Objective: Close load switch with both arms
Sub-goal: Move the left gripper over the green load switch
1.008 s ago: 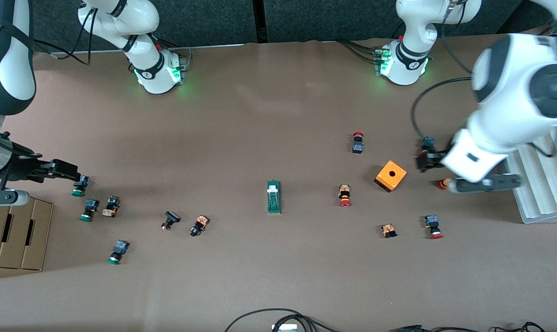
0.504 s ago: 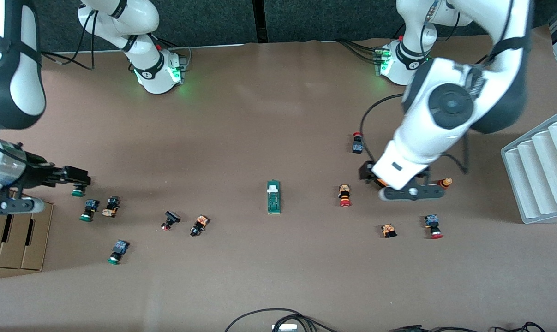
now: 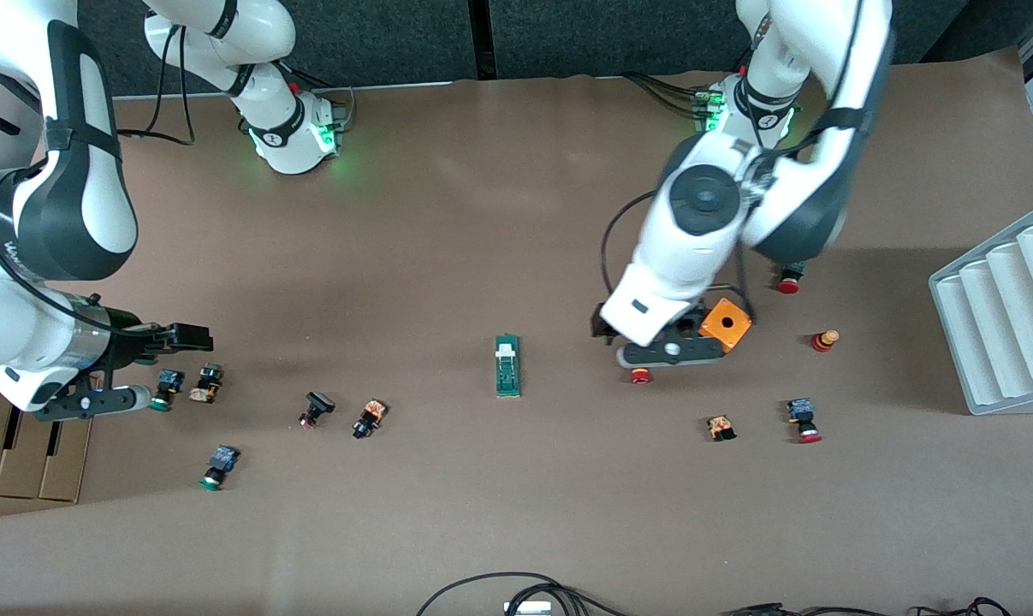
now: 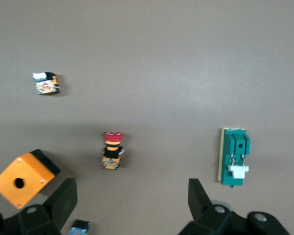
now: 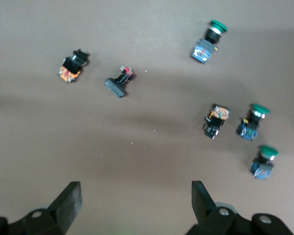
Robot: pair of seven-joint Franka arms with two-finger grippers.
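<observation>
The load switch (image 3: 507, 366) lies mid-bench, untouched. The left gripper (image 3: 606, 329), fingers spread, hangs over the red-capped push button (image 4: 112, 149) beside the orange cube (image 3: 725, 324); the right gripper (image 3: 192, 338), also spread, hangs over the green-capped buttons (image 5: 257, 134).

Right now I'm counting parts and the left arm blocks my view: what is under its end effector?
Under the left end effector, which is open, lies a red-capped push button on bare table. The orange cube is partly covered beside it.
</observation>
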